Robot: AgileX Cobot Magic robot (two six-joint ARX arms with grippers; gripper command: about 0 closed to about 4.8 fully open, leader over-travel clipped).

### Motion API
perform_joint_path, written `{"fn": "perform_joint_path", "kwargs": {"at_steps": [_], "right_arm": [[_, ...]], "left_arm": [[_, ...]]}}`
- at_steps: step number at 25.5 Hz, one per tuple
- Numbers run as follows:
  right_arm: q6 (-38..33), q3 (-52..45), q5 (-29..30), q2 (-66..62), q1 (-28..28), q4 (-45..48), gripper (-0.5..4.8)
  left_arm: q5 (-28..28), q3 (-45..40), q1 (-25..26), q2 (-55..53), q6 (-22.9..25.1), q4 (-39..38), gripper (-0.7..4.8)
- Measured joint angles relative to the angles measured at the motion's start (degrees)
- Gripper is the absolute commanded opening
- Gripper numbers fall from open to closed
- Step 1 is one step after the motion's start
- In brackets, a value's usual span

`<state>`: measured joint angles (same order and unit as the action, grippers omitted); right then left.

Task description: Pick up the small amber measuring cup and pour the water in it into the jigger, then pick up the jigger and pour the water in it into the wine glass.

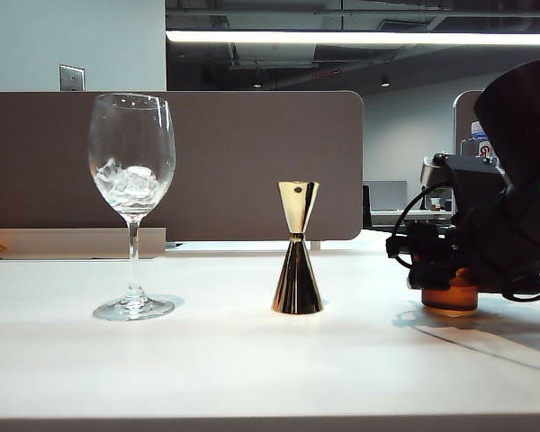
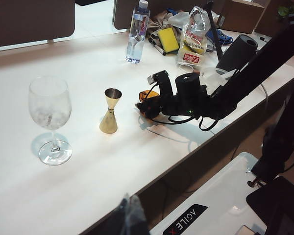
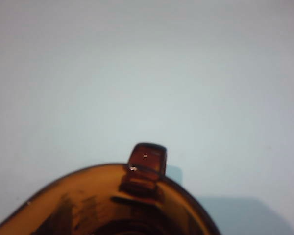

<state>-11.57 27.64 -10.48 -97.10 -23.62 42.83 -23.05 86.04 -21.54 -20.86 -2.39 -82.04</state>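
Now the right claw [image 1: 450,270] sits low at the right edge of the exterior view, set around the small amber measuring cup [image 1: 450,298], which stands on the white surface [image 1: 252,360]; whether its fingers press the glass I cannot tell. Left of the cup stands the jigger [image 1: 298,261] at mid-frame, and well apart at the left the wine glass [image 1: 131,202] holding ice. Only a blurred dark tip of the left claw [image 2: 129,215] shows at the bottom edge of its own view, state unreadable.
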Motion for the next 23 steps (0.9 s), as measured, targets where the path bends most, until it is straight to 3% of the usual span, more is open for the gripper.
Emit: {"fn": "perform_joint_path", "kwargs": {"at_steps": [13,23], "right_arm": [[-0.17,-0.68,0.02,5.64,-0.02,-3.85,0.71],[2.6,2.08,0.02,13.18,-0.07,-13.94,0.72]], "left_arm": [[0.0,0.02,0.0,0.0,0.0,0.0,-0.02],[0.0,0.02,0.0,0.0,0.0,0.0,-0.02]]}}
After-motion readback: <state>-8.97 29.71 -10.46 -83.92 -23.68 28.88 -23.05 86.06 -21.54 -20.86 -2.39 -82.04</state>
